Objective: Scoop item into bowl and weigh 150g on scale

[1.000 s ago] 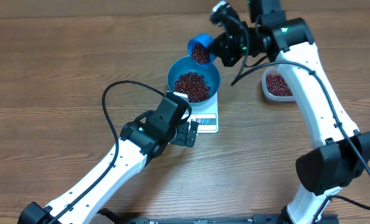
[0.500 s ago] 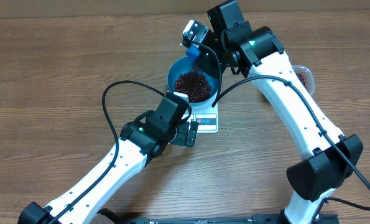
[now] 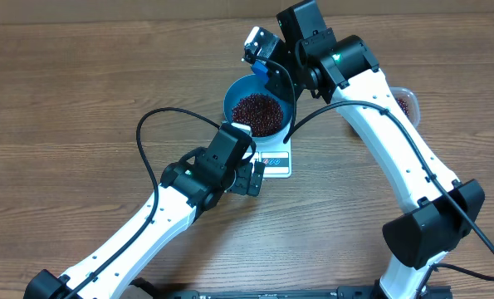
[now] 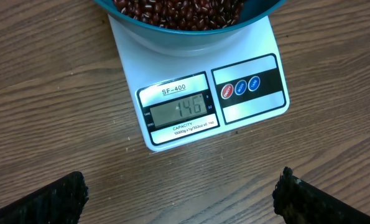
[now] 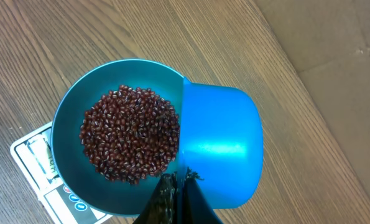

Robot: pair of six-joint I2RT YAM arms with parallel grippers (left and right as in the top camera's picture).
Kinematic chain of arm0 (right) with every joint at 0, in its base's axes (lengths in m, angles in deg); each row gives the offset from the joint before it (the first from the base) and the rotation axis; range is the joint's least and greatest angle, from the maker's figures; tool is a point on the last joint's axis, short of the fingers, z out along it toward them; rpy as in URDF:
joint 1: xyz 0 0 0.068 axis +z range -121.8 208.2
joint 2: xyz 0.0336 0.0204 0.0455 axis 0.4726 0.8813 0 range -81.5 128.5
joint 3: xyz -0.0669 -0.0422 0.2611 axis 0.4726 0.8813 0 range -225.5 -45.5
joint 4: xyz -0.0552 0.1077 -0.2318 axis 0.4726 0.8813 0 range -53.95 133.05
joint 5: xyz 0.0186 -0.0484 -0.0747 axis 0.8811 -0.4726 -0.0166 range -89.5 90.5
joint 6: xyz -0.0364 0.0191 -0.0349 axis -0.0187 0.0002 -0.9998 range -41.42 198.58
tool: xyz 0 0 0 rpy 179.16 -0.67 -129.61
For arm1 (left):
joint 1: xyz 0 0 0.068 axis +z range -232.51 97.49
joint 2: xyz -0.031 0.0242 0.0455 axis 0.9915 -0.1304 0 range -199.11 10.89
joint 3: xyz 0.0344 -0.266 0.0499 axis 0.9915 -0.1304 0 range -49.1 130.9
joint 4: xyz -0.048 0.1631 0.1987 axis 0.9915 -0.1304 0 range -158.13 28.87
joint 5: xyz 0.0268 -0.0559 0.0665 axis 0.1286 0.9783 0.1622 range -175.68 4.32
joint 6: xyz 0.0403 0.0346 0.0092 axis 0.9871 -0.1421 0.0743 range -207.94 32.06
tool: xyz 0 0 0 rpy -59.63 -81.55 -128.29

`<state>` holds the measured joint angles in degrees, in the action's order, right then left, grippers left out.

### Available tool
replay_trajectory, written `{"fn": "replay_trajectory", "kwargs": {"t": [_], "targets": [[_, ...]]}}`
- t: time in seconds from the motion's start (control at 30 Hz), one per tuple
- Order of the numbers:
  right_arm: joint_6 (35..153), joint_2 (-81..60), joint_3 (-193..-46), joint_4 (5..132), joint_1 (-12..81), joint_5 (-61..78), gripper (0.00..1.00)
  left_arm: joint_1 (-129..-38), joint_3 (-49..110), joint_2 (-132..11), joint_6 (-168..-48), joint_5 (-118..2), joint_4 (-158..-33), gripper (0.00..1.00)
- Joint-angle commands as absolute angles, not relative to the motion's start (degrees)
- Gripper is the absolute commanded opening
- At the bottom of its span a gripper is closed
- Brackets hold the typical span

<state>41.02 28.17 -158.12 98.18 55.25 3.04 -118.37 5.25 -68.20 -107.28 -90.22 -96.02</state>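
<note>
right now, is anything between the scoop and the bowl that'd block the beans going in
nothing visible does. the scoop in the right gripper is tipped right at the bowl rim, and the bowl is open on top with only beans inside

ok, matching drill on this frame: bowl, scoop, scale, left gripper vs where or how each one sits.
1. round bright blue bowl
2. small blue plastic scoop
3. white square kitchen scale
4. left gripper

A. open, empty, near the display
B. on the wooden table, under the bowl
C. tipped at the bowl's rim, in the shut right gripper
D. on the scale, holding small red-brown beans

Pairs: 1-D, 2-C, 3-B, 4-A
</note>
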Motion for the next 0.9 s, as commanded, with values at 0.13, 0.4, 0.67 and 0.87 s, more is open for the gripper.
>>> {"fn": "replay_trajectory", "kwargs": {"t": [0.13, 0.4, 0.67, 0.87], "targets": [[40.63, 26.05, -159.96, 97.72, 55.47, 2.71, 0.04, -118.15, 4.59, -67.87, -106.36, -90.59, -96.02, 0.99], [41.06, 26.05, -159.96, 97.74, 55.47, 3.76, 0.04, -118.15, 4.59, -67.87, -106.36, -90.57, -96.02, 0.99], [47.49, 26.05, -159.96, 97.63, 54.68, 5.99, 0.04, -118.15, 4.59, -67.87, -106.36, -90.59, -96.02, 1.00], [55.31, 26.05, -159.96, 97.45, 51.76, 14.74, 0.04, -118.15, 4.59, -67.87, -106.36, -90.59, -96.02, 1.00]]}}
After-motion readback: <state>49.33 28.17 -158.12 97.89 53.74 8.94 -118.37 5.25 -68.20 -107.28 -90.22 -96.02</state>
